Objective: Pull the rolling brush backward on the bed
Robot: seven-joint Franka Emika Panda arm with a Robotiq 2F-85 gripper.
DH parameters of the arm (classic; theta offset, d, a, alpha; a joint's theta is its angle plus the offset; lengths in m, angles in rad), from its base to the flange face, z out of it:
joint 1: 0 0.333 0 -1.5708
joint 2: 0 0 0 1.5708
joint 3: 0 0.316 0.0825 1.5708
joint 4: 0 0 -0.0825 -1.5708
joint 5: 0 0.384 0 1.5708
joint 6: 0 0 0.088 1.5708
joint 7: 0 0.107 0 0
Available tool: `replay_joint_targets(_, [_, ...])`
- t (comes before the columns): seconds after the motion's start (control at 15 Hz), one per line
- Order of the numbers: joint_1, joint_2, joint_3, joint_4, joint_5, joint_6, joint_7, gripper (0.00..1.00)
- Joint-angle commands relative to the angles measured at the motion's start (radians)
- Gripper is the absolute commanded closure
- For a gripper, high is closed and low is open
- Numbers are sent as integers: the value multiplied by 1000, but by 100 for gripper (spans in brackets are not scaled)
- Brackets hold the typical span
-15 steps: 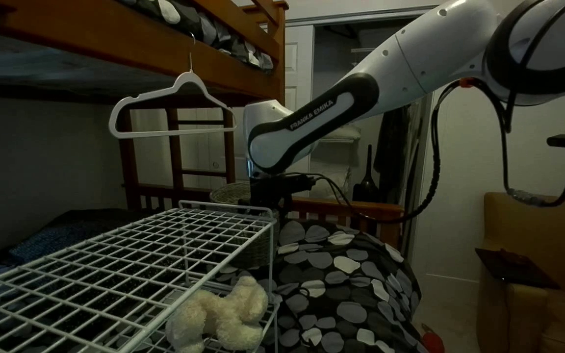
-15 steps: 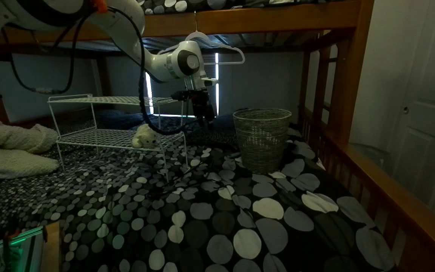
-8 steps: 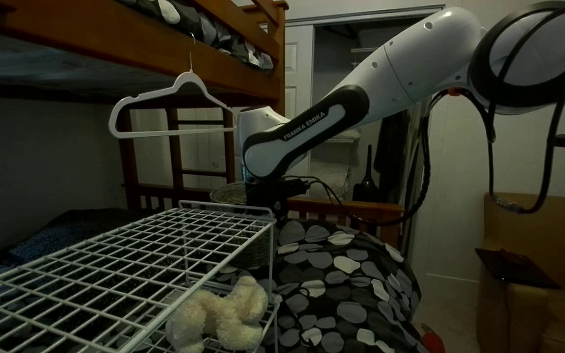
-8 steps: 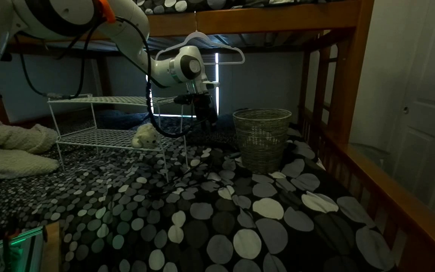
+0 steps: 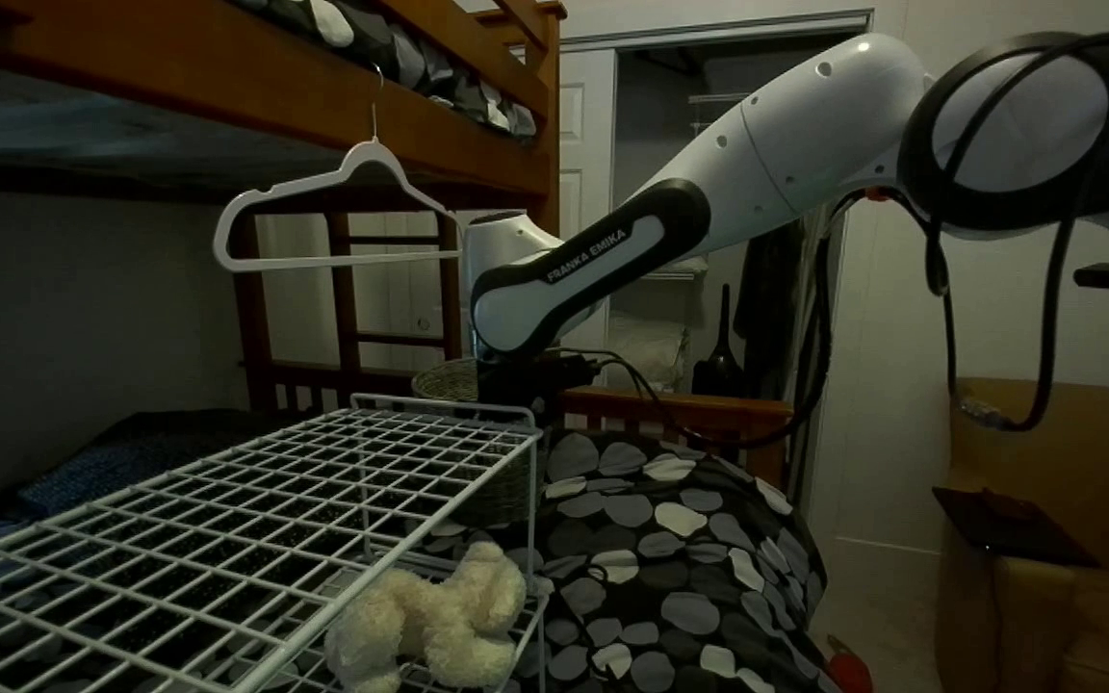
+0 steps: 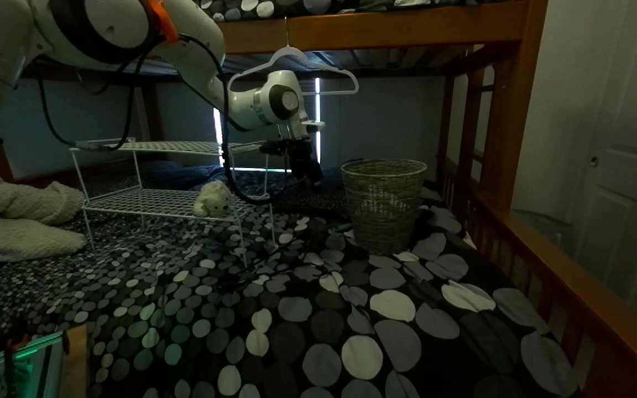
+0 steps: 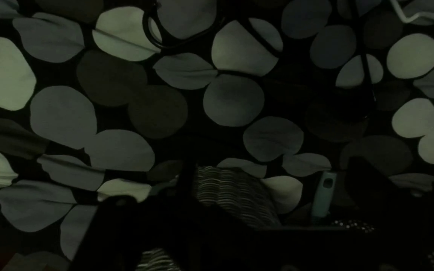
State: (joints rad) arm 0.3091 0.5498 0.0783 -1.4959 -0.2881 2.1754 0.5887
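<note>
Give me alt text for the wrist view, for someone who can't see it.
A shadowed, open gripper hangs above the bed's black cover, patterned with grey and whitish spots. Past the gripper's opening shows what may be the rolling brush's teal handle, right of a woven basket.

Wicker basket, hanger, wire rack with perhaps a toy bear on its lower shelf.
</note>
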Motion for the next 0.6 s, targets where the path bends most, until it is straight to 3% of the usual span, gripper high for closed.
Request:
replay_joint_targets(0.0, [13, 172, -23, 180, 44, 5, -33, 0])
replay_joint_targets(0.53, [41, 453, -48, 503, 116, 20, -75, 0])
